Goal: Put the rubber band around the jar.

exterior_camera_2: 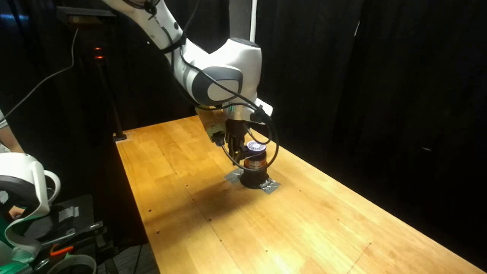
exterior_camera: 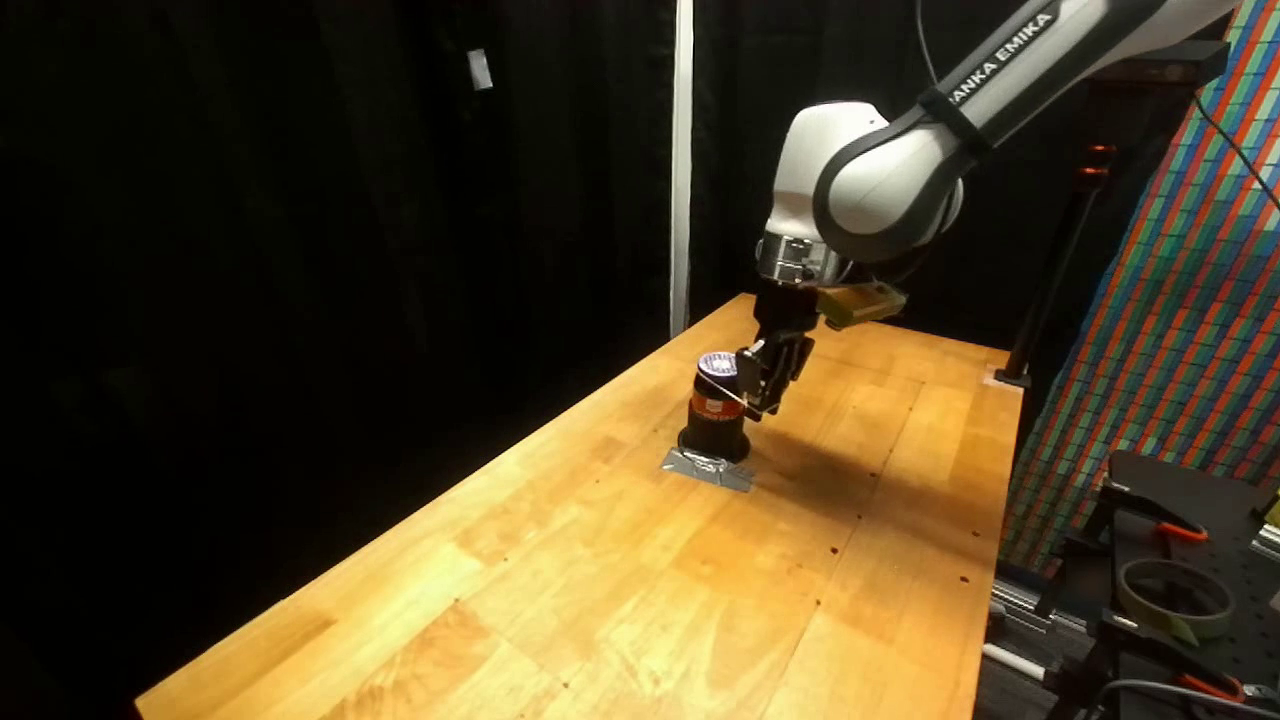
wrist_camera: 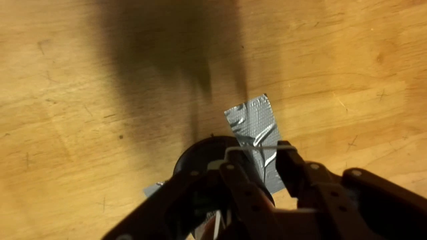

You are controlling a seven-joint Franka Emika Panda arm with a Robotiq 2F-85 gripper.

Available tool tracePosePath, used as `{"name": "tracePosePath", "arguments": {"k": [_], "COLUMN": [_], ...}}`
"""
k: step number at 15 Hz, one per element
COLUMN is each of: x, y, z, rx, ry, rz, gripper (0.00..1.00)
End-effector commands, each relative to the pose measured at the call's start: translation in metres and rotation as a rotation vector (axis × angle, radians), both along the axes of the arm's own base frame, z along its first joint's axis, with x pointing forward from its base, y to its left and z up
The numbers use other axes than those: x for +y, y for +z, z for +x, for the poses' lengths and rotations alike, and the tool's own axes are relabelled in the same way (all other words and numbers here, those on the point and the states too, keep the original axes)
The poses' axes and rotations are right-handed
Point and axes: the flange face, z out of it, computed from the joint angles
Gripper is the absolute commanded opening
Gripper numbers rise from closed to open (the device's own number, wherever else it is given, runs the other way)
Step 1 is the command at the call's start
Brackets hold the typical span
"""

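Note:
The jar (exterior_camera: 714, 409) is dark with a pale printed lid and an orange-red label. It stands upright on a wider black base, and also shows in an exterior view (exterior_camera_2: 255, 164). The pale rubber band (wrist_camera: 258, 147) is stretched between my fingertips in the wrist view. A thin strand of it (exterior_camera: 722, 389) slants across the jar below the lid; whether it loops fully around the jar is hidden. My gripper (wrist_camera: 257, 154) points down close beside the jar, fingers apart. It also shows in both exterior views (exterior_camera: 768, 393) (exterior_camera_2: 236, 155). In the wrist view the fingers hide most of the jar.
Grey tape (wrist_camera: 253, 116) fixes the base to the wooden table (exterior_camera: 620, 600). A cable (exterior_camera_2: 277, 140) hangs from the wrist in front of the jar in an exterior view. A black post (exterior_camera: 1050, 270) stands at the table's far corner. A side cart (exterior_camera: 1180, 510) holds a tape roll.

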Motion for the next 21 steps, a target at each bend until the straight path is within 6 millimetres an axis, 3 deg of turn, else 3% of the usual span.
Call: {"name": "tracePosePath", "arguments": {"k": [1, 4, 5, 9, 11, 19, 20, 21], "x": [0.007, 0.006, 0.004, -0.016, -0.016, 0.039, 0.042, 0.043], "y": [0.009, 0.001, -0.001, -0.01, -0.011, -0.018, -0.019, -0.019], "z": [-0.051, -0.074, -0.08, -0.091, -0.101, -0.135, -0.137, -0.138], "rx": [-0.163, -0.305, -0.35, -0.548, -0.658, -0.874, -0.892, -0.913], "ry": [-0.096, -0.199, -0.233, -0.362, -0.416, -0.519, -0.523, -0.529], "rz": [-0.032, -0.016, -0.01, -0.003, -0.003, 0.089, 0.097, 0.099], "gripper": [0.11, 0.01, 0.07, 0.09, 0.07, 0.08, 0.13, 0.34]}}
